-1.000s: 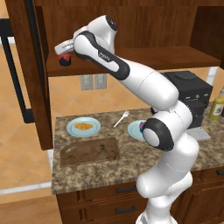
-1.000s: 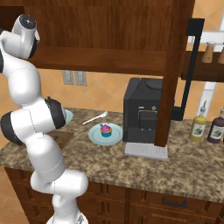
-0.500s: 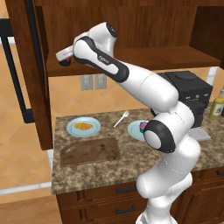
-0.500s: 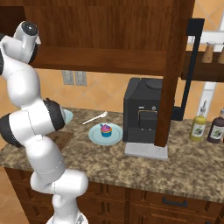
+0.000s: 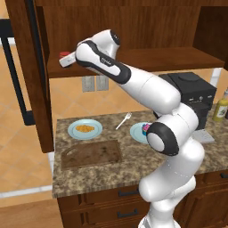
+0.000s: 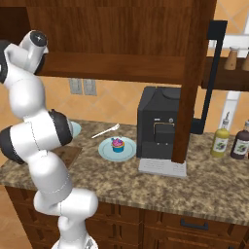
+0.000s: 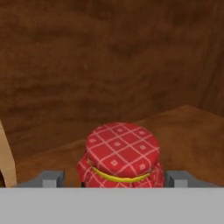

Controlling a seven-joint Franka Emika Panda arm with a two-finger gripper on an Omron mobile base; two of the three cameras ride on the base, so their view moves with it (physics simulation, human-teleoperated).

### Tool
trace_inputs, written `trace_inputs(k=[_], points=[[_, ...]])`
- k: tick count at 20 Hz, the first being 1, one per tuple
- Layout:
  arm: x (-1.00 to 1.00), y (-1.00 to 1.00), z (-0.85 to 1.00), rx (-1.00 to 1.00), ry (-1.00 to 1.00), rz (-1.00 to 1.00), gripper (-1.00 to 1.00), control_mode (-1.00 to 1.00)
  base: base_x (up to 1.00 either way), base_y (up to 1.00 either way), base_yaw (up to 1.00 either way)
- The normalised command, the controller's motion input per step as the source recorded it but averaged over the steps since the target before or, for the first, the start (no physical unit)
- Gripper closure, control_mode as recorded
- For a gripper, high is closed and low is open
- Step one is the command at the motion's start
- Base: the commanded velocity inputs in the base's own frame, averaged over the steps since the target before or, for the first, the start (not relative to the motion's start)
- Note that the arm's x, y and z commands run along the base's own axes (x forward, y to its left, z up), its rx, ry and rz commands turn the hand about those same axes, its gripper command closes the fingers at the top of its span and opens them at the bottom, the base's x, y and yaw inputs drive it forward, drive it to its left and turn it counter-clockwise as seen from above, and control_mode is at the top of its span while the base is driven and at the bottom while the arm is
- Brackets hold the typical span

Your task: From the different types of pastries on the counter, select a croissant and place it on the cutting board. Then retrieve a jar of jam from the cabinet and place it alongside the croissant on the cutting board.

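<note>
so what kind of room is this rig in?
A simulated home kitchen, by the look of it: a granite counter over wooden drawers, a wall cabinet above it, and a coffee machine by a cupcake on a plate.

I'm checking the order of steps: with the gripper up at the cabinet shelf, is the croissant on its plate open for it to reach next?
Probably yes. The croissant lies uncovered on its blue plate, nothing over it. But the gripper sits around the jam jar on the cabinet shelf, so it must come down first.
</note>
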Motion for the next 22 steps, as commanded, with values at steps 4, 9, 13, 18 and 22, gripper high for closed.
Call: trace_inputs(k=[4,9,13,18,22], points=[[0.00,0.00,0.00,0.01,0.01,0.01,1.00,-1.00,0.00,0.00,0.00],[-0.27,-0.02,0.20,0.04,0.04,0.00,1.00,-1.00,0.00,0.00,0.00],[-0.59,-0.19,0.31,0.04,0.00,0.01,1.00,-1.00,0.00,0.00,0.00],[-0.69,-0.27,0.01,0.00,-0.06,0.00,1.00,-1.00,0.00,0.00,0.00],[-0.70,-0.28,0.00,0.00,-0.12,0.00,1.00,-1.00,0.00,0.00,0.00]])
